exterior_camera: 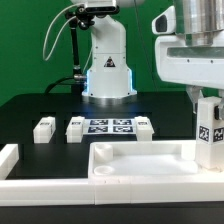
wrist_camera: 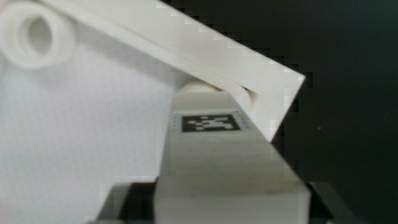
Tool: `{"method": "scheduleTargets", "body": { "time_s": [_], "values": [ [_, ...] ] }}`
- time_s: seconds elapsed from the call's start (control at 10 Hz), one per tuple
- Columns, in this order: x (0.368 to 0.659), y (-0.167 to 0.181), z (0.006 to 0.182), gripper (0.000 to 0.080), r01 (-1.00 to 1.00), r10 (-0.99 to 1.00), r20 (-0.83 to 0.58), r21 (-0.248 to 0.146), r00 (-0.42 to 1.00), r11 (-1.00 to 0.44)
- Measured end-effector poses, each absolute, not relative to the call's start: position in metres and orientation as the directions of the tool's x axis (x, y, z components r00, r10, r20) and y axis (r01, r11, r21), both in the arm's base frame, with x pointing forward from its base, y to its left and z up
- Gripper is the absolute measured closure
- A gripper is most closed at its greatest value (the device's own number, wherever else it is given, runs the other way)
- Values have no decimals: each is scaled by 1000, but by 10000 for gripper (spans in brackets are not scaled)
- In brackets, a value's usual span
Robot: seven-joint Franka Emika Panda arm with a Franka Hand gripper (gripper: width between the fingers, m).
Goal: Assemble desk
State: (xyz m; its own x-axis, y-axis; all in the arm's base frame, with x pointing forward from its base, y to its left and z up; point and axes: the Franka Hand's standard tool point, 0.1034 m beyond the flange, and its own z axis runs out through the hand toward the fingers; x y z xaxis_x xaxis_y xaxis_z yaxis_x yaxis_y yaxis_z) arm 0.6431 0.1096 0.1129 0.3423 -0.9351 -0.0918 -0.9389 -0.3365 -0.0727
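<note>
The desk top (exterior_camera: pixel 140 160) is a wide white tray with a raised rim, lying at the front of the table. My gripper (exterior_camera: pixel 207 103) is shut on one white tagged leg (exterior_camera: pixel 208 132) and holds it upright over the tray's corner at the exterior view's right. In the wrist view the leg (wrist_camera: pixel 222 150) runs from between my dark fingers (wrist_camera: pixel 135 200) down to the desk top's corner (wrist_camera: pixel 267 85). A round hole (wrist_camera: pixel 39 40) shows in the desk top. Three other legs lie behind the tray: two to the left (exterior_camera: pixel 43 128) (exterior_camera: pixel 75 128) and one further right (exterior_camera: pixel 145 127).
The marker board (exterior_camera: pixel 109 126) lies flat between the loose legs. White border rails stand at the exterior view's left (exterior_camera: pixel 8 158) and along the front edge (exterior_camera: pixel 60 190). The robot base (exterior_camera: pixel 108 70) stands at the back centre.
</note>
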Motion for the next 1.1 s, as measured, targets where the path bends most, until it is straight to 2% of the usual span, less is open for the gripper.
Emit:
{"method": "scheduleTargets", "body": {
  "time_s": [0.2,0.3,0.4,0.5,0.6,0.9,1.1],
  "values": [
    [643,109,113,509,-931,-927,-90,-73,363,-357],
    [643,109,113,427,-907,-904,-86,-79,420,-414],
    [639,107,113,427,-791,-786,-88,-65,612,-608],
    [639,107,114,248,-651,-646,-82,-76,759,-755],
    [637,108,112,180,-488,-483,-71,-91,873,-868],
    [637,107,112,154,-324,-321,-52,-101,946,-941],
    [639,111,113,150,36,36,2,-74,999,-997]
  ]
}}
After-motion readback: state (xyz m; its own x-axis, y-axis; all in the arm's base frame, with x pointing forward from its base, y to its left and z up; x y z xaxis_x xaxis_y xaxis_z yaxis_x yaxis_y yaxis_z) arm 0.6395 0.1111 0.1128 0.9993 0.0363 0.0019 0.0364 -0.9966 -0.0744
